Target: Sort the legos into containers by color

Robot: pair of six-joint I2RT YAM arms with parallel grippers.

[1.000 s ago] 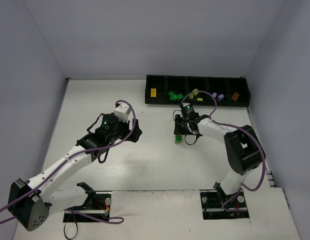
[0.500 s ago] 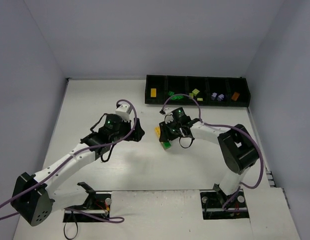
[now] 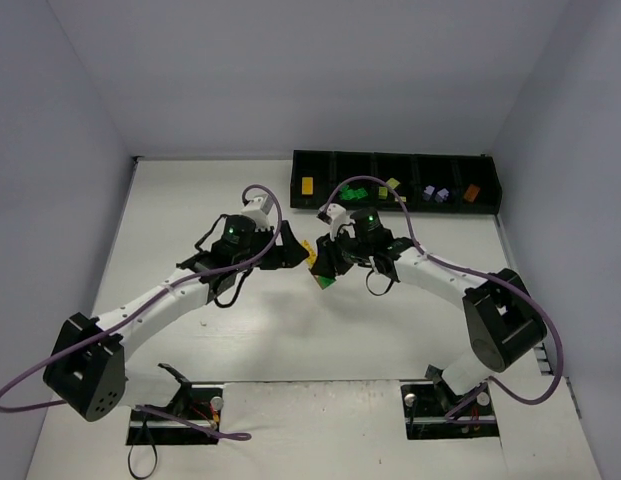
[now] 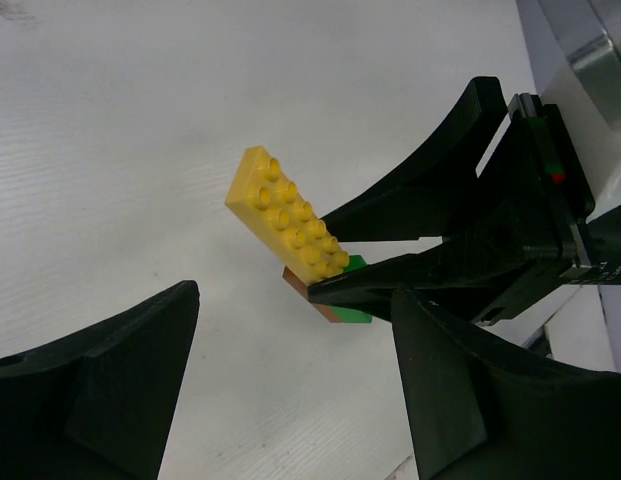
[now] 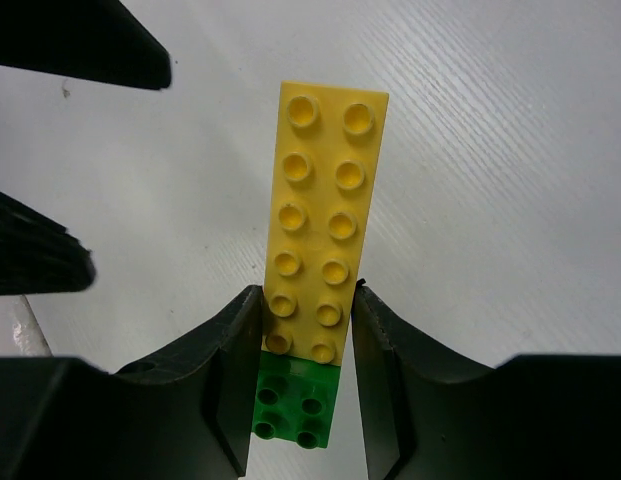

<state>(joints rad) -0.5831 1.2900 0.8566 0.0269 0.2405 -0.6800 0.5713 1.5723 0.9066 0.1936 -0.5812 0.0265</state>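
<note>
My right gripper (image 3: 324, 262) (image 5: 308, 300) is shut on a stack of legos: a long yellow brick (image 5: 320, 220) on a dark green brick (image 5: 295, 400), with an orange-brown brick (image 4: 308, 291) under it in the left wrist view. The stack (image 3: 319, 268) is held off the table at mid-table. My left gripper (image 3: 296, 250) (image 4: 290, 375) is open and empty, its jaws wide apart, facing the stack's free end (image 4: 285, 212) from the left and close to it. The black five-compartment tray (image 3: 390, 156) stands at the back right with sorted bricks in it.
The compartments hold, from left to right, a yellow brick (image 3: 307, 185), dark green bricks (image 3: 350, 190), lime bricks (image 3: 392, 185), lavender bricks (image 3: 435, 193) and an orange brick (image 3: 471, 190). Purple cables loop over both arms. Walls close in the table on three sides.
My right gripper has carried the brick stack left and up. My left gripper has moved right and forward until it faces the stack.
</note>
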